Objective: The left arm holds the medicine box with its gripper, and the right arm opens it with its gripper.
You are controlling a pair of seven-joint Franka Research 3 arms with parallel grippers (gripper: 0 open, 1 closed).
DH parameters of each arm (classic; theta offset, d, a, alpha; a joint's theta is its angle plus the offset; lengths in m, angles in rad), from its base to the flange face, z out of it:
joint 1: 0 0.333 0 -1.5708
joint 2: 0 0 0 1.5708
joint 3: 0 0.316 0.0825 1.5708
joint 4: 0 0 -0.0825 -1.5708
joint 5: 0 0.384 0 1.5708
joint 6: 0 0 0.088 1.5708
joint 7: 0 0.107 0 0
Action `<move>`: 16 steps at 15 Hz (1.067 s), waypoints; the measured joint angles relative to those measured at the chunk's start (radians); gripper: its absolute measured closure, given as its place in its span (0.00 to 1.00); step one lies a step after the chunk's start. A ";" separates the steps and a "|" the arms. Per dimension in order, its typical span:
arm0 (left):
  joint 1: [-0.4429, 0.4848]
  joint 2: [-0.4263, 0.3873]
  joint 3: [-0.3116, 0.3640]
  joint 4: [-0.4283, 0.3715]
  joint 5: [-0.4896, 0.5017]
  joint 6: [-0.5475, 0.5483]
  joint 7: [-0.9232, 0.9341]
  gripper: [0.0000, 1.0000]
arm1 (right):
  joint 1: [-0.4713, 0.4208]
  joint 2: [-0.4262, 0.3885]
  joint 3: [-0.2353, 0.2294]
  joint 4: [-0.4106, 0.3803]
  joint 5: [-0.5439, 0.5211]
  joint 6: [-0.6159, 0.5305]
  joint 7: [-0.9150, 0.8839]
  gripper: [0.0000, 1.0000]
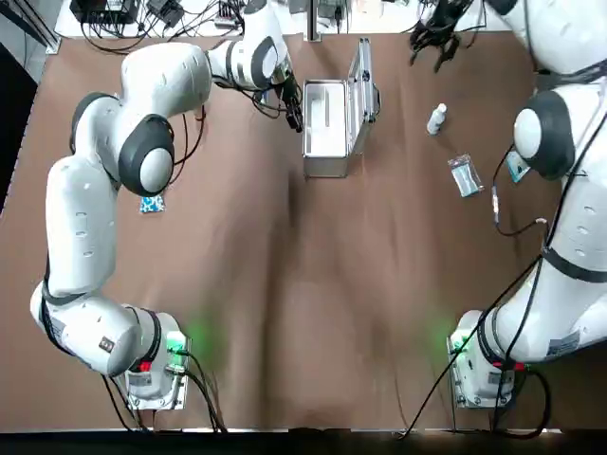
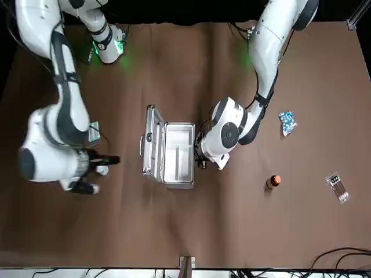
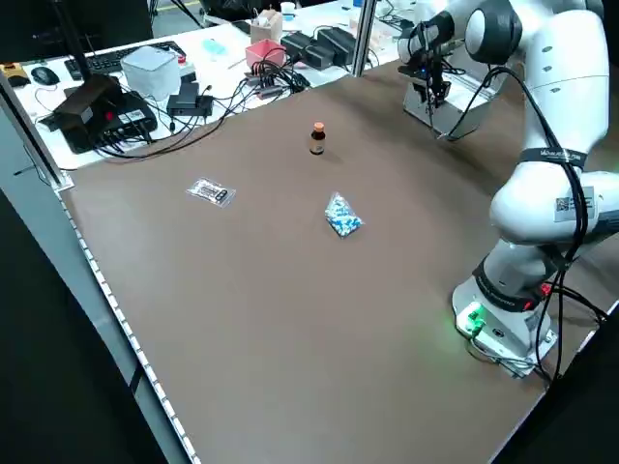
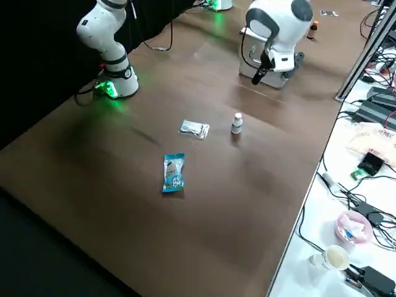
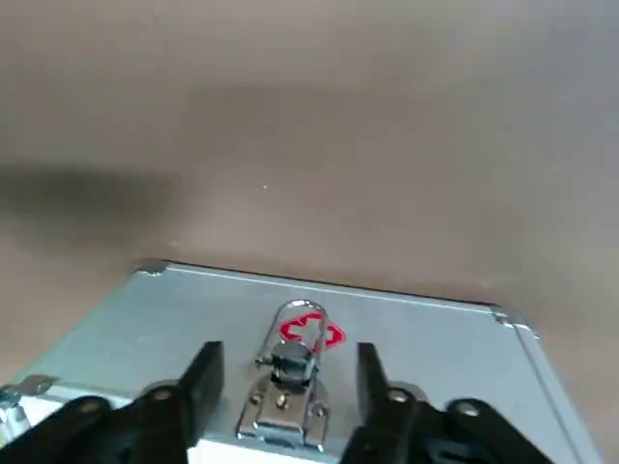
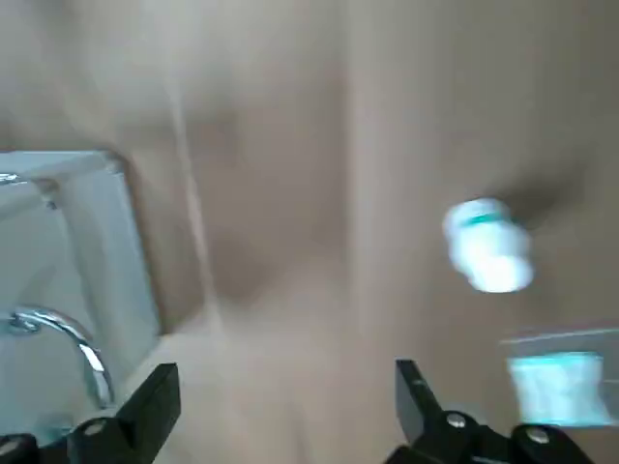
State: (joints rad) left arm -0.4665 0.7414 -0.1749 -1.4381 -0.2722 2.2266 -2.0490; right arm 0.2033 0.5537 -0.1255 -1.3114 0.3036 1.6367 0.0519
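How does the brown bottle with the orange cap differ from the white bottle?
The small brown bottle with the orange cap is dark, the small white bottle pale. The brown one stands on the robot's left of the open silver metal box, the white one on its right. Both stand upright.

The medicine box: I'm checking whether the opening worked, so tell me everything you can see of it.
The medicine box is a silvery metal case lying on the brown table, toward its far side. It is open: the lid stands about upright along the robot's right edge, and the white inside looks empty. On the opposite wall sits a latch with a red mark; the left pincer straddles it, fingers apart. The right pincer hangs open, clear of the box.
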 joint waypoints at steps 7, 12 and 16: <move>0.048 -0.121 0.010 0.008 0.105 -0.191 0.108 0.00 | -0.139 -0.258 -0.006 0.020 -0.082 -0.144 -0.108 0.02; 0.191 -0.233 0.015 0.010 0.159 -0.298 0.256 0.00 | -0.144 -0.396 0.002 0.016 -0.187 -0.148 -0.108 0.02; 0.245 -0.266 0.015 0.010 0.222 -0.389 0.421 0.00 | -0.142 -0.425 0.008 -0.026 -0.188 -0.118 -0.088 0.02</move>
State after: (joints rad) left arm -0.2213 0.4753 -0.1594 -1.4284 -0.0507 1.8378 -1.6275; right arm 0.0618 0.1285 -0.1178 -1.3375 0.1151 1.5189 -0.0357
